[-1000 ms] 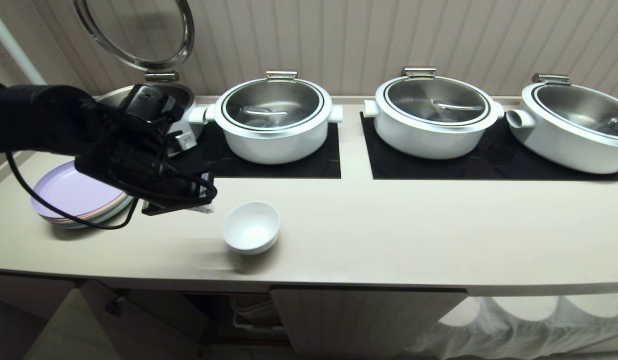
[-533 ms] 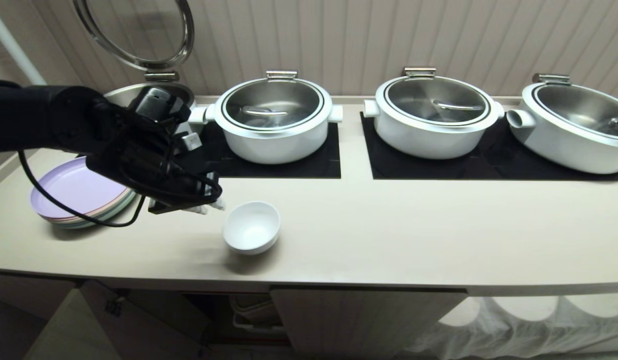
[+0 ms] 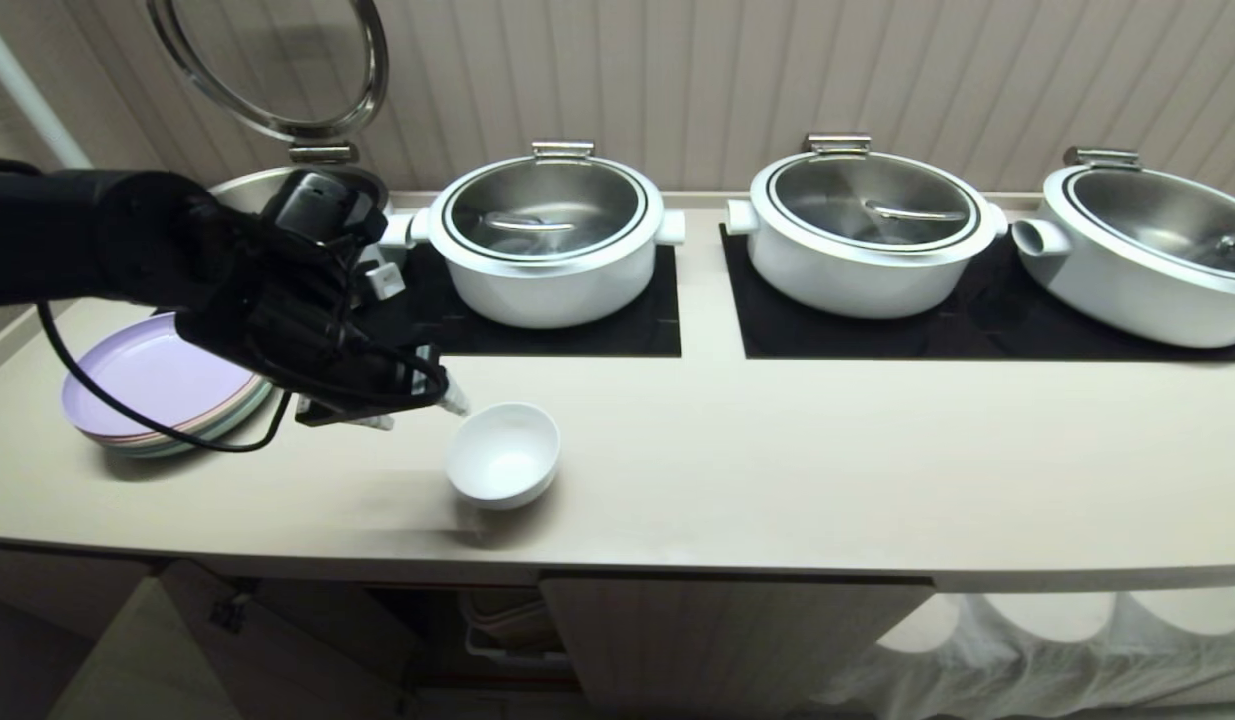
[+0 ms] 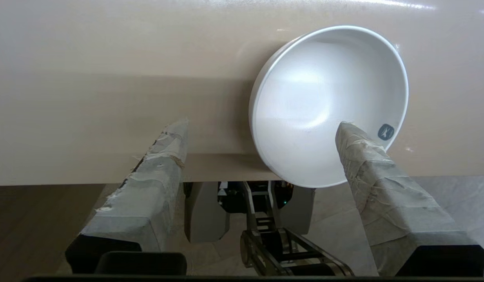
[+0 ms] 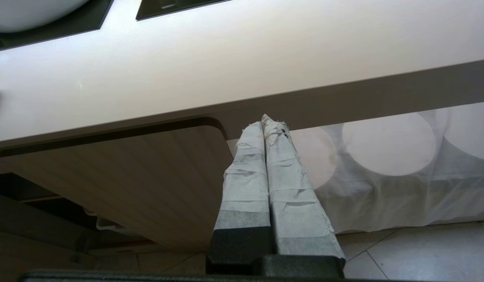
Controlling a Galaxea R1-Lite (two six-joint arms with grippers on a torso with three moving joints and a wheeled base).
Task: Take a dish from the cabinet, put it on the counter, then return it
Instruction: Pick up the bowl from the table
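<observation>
The dish, a small white bowl (image 3: 503, 455), stands upright on the cream counter (image 3: 797, 460) near its front edge. My left gripper (image 3: 417, 412) hovers just left of the dish and is open, with nothing between its taped fingers. In the left wrist view the dish (image 4: 316, 90) fills the far side, one fingertip (image 4: 355, 145) lies over its rim, and the left gripper (image 4: 261, 127) straddles that edge. My right gripper (image 5: 265, 122) is shut and empty, parked below the counter's edge beside a fluted cabinet door (image 5: 128, 184). The cabinet (image 3: 717, 640) stands open at the left.
Three white pots with steel lids (image 3: 545, 245) (image 3: 867, 235) (image 3: 1147, 250) sit on black mats (image 3: 577, 335) along the back. Pastel plates (image 3: 157, 390) are stacked at the left, under my left arm. A raised round glass lid (image 3: 277, 70) stands behind. White cloth (image 3: 1027, 640) hangs below right.
My left gripper has gone from shut to open and has edged right, closer to the dish. The dish has not moved.
</observation>
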